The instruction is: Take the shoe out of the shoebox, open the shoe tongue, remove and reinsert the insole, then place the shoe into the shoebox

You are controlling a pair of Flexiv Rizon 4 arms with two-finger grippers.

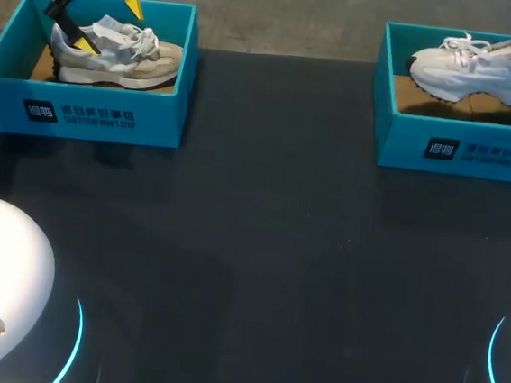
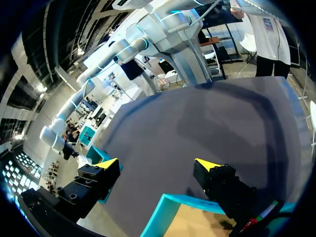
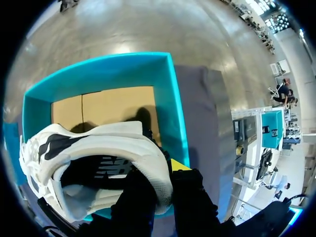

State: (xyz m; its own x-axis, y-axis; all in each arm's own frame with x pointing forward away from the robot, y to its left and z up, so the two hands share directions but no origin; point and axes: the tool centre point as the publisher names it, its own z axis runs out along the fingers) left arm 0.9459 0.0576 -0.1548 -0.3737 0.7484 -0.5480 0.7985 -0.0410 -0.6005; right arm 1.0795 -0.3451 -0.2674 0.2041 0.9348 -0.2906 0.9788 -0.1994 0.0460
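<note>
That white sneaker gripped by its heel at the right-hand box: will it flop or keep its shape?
Probably keeps its shape: the white sneaker has a thick sole and sits nearly level with the right end effector gripping only its heel. The padded collar may squash slightly there. Its laces would likely dangle.

— What carries everything here?
— A flat, matte black table (image 1: 268, 247).
— What lies directly on it?
— Two open-topped teal cardboard boxes along its far edge, well apart. The left teal box (image 1: 82, 113) sits near the left corner and the right teal box (image 1: 463, 150) near the right. Both stand upright.
</note>
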